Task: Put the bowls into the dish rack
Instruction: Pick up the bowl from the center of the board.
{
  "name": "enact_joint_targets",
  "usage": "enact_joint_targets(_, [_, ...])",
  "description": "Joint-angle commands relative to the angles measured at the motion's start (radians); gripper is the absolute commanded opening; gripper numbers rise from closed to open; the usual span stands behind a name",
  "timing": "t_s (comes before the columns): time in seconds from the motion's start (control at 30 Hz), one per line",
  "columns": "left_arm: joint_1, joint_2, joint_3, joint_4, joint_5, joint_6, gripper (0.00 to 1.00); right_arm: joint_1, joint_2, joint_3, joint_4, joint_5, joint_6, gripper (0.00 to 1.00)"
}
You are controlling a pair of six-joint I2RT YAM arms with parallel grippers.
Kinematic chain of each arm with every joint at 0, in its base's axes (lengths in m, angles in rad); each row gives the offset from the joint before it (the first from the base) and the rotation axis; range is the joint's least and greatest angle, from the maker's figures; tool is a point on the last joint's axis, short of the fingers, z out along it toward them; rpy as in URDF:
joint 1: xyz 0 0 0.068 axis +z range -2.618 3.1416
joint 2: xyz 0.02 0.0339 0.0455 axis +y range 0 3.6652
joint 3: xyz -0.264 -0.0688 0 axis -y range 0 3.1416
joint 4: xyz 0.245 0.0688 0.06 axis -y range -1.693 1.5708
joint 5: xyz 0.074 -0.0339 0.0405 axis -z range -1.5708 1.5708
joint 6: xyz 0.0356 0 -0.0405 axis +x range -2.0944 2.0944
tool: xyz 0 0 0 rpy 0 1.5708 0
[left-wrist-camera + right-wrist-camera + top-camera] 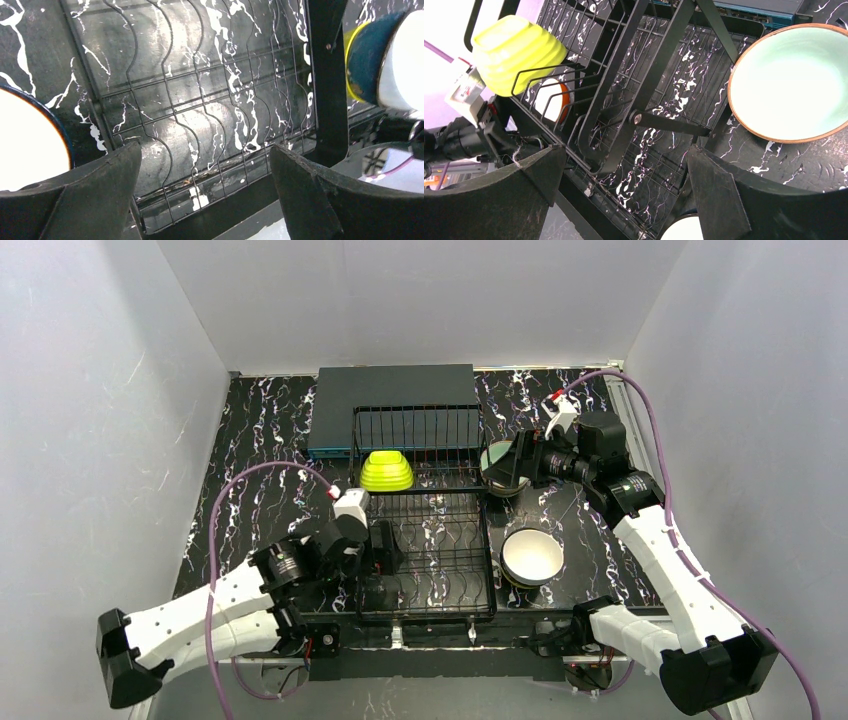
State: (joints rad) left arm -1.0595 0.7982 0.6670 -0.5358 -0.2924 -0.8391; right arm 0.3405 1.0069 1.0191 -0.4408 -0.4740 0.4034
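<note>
Left pincer (205,162): released, above the black wire dish rack (430,560), centre frame.
Right pincer (624,165): released, beside the mint round bowl (500,466).
Lime green bowl (387,472): in the rack, upper centre.
White bowl (532,553): on the black marbled table (260,440), right of the rack.

The large black wire dish rack (440,492) stands at the middle of the black marbled table (260,440), before the flat dark grey rectangular box (395,400). The lime green ribbed bowl (387,471) rests among its rear tines. Right of the rack lie the mint brown-rimmed bowl (495,460), farther back, and the round white bowl (532,555), nearer.
</note>
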Motion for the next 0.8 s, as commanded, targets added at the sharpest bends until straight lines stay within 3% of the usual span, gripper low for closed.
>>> enact_joint_targets(0.0, [0.122,-0.085,-0.058,0.051,0.113,-0.035,0.98,-0.006,-0.016,0.019,0.01,0.001,-0.016,0.99])
enact_joint_targets(0.4, [0.34,-0.339,-0.073,-0.151,0.139,0.014,0.98,-0.005,-0.01,0.01,0.012,0.003,-0.017,0.99])
enact_joint_targets(0.77, [0.429,-0.273,-0.072,-0.156,0.236,0.047,0.98,-0.007,-0.022,0.014,-0.01,0.027,-0.03,0.99])
